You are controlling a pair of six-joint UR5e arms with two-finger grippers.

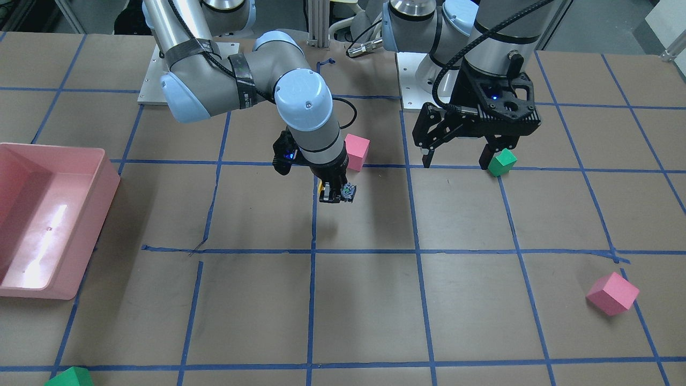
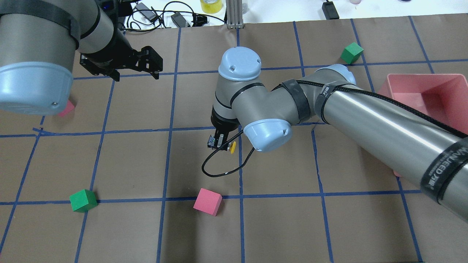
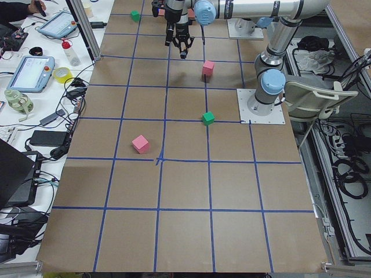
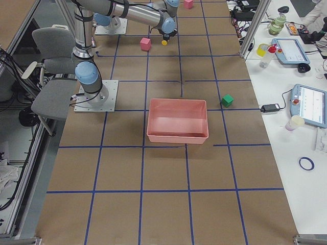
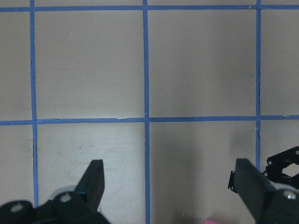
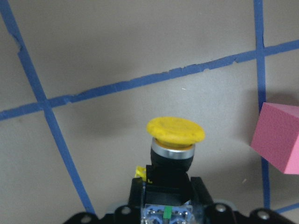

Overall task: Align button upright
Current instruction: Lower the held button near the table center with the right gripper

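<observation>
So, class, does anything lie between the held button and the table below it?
Nothing visible does: the right gripper holds the button over the table, and the nearest pink cube sits off to one side.

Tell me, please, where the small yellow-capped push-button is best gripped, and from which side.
Probably the black body of the small yellow-capped push-button, between cap and base, fingers closing across its sides square to its axis, as the right end effector holds it now. The wide cap overhangs, so it offers no flat seat.
</observation>
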